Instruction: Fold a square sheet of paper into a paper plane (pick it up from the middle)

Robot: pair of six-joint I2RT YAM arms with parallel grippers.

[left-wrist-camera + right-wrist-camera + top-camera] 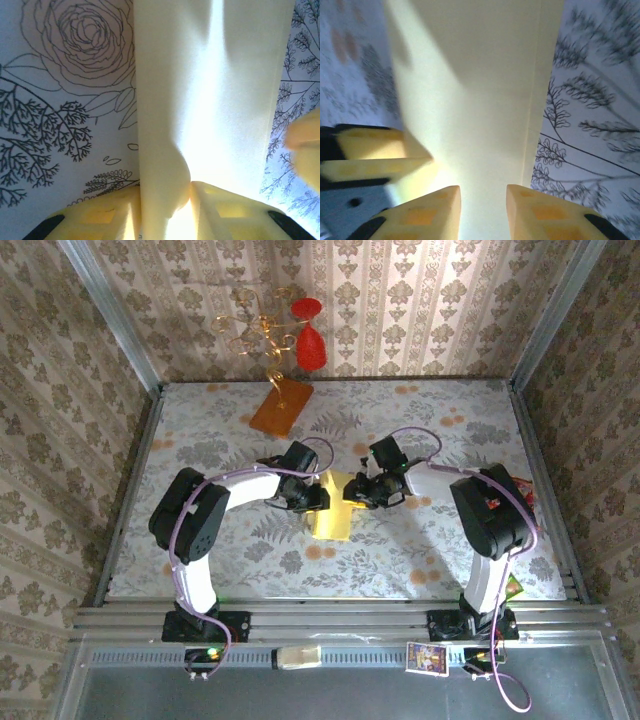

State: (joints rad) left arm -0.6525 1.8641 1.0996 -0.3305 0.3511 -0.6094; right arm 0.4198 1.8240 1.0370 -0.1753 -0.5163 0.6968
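The pale-yellow sheet of paper [335,515] lies mid-table as a creased, narrower upright shape. My left gripper [316,497] is at its left edge. In the left wrist view a raised ridge of the paper [200,90] runs between the yellow fingers, and the left gripper [165,192] is still part open around it. My right gripper [360,490] is at the sheet's upper right. From the right wrist, the right gripper [483,192] stands open just above the flat paper [470,85], a layered edge running along its right side. The left arm's finger [375,155] shows blurred at the left.
An orange-brown slab [281,406] carrying a gold wire stand [258,330] with red pieces [310,345] sits at the back of the floral tablecloth [420,560]. Metal rails edge the table. A small card [425,656] lies on the front ledge.
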